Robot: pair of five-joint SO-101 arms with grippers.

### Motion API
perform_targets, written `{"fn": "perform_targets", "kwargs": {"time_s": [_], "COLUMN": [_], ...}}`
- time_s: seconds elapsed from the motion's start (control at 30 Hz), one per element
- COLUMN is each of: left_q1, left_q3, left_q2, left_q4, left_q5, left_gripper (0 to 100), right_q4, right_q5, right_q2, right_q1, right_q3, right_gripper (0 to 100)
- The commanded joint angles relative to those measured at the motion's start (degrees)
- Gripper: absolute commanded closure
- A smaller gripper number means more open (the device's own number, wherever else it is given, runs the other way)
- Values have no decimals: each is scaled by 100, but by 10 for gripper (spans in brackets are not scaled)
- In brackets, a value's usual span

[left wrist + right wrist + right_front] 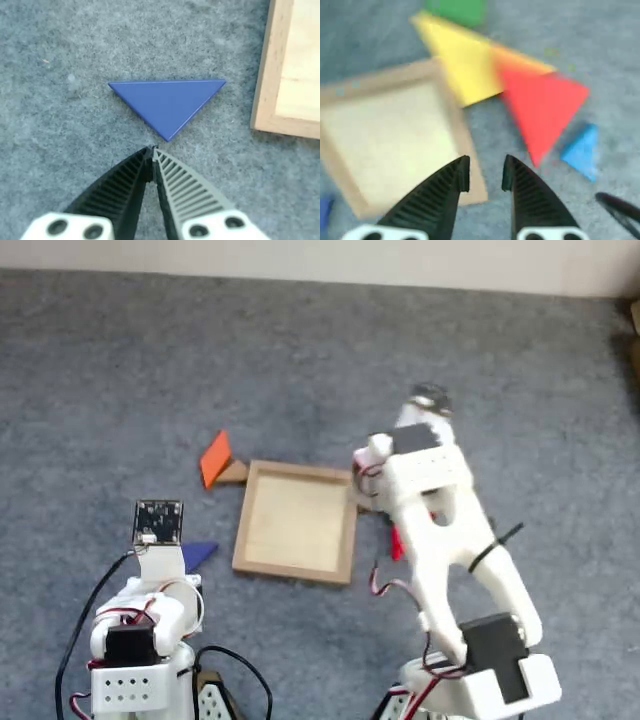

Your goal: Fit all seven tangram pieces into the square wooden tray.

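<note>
1. The grey, felt-like surface [120, 370] spans the high view and carries every piece.
2. The white right arm [440, 530] runs from the lower right of the high view up toward centre right, and its head sits just beside the tray's right edge.
3. The left arm [140, 630] stands at the lower left of the high view, with its wrist board left of the tray.
4. The square wooden tray [245, 525] lies flat at the centre of the high view. Its pale floor shows whole inside the rim.
5. The right wrist view shows a yellow triangle [457, 60] touching the tray's outer corner.
6. A red triangle [542, 107] lies against the yellow one, with an orange sliver between them.
7. The dark blue triangle [167, 102] lies flat near the tray's left side, apart from the rim.
8. The left end effector [152, 150] hovers just short of that triangle's nearest corner, jaws pressed together and holding nothing.
9. The right end effector [485, 172] hangs above the tray's rim, jaws narrowly parted with nothing between them.
10. An orange piece [215, 458] sits at the tray's upper left corner in the high view, touching a tan piece [235, 473].
11. A green piece [457, 10] lies beyond the yellow triangle.
12. A light blue triangle [580, 150] lies just beside the red one.
</note>
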Motion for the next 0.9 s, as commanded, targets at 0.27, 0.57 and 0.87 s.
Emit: {"fn": "perform_targets", "kwargs": {"time_s": [0.27,0.57,0.87], "left_q1": [-66,-66,-66], "left_q3": [119,119,119], "left_q2": [-198,-198,-198], "left_q4": [26,26,26], "left_q5": [-44,-44,-44], "left_gripper": [994,994,994], "right_q4": [-743,-391,-444], "right_q5": [651,2092,2259], "right_q2": [-374,-303,330], "right_q1": [-646,479,910], "right_q3": [-268,-242,57], "right_gripper": [899,804,679]}}
